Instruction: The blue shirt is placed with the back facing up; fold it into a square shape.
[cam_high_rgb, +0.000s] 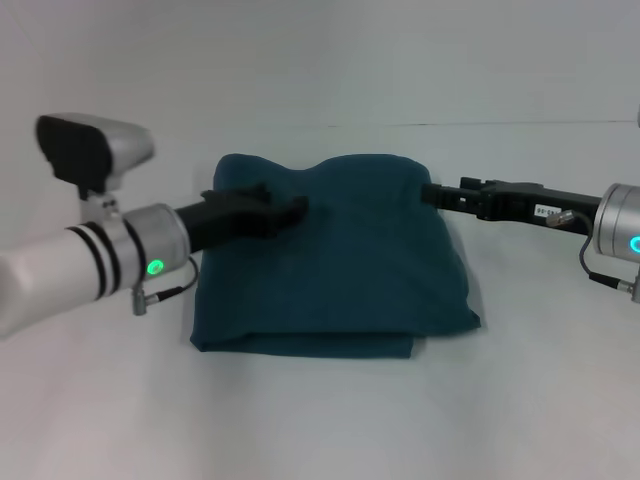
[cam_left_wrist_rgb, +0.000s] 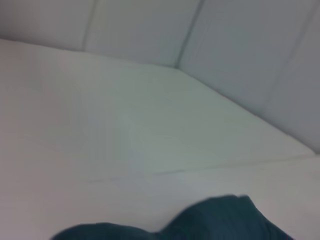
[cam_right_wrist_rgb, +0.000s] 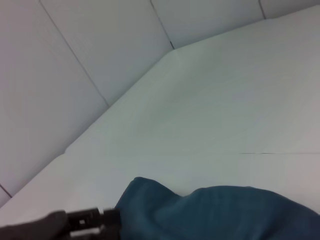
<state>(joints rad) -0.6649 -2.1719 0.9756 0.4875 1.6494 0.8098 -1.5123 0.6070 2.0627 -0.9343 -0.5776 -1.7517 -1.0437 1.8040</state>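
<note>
The blue shirt (cam_high_rgb: 340, 270) lies folded into a rough square in the middle of the white table, with a lower layer showing along its near edge. Its far edge bulges up at both corners and dips between them. My left gripper (cam_high_rgb: 298, 208) reaches in from the left over the far left part of the shirt and is partly open. My right gripper (cam_high_rgb: 430, 193) comes in from the right, and its tip is at the shirt's far right edge. The left wrist view shows only a strip of the shirt (cam_left_wrist_rgb: 225, 220). The right wrist view shows the shirt (cam_right_wrist_rgb: 215, 215) with the left gripper (cam_right_wrist_rgb: 87, 220) beside it.
The white table (cam_high_rgb: 320, 420) spreads around the shirt, with a thin seam line (cam_high_rgb: 520, 124) behind it. White panel walls (cam_right_wrist_rgb: 75, 60) rise at the back.
</note>
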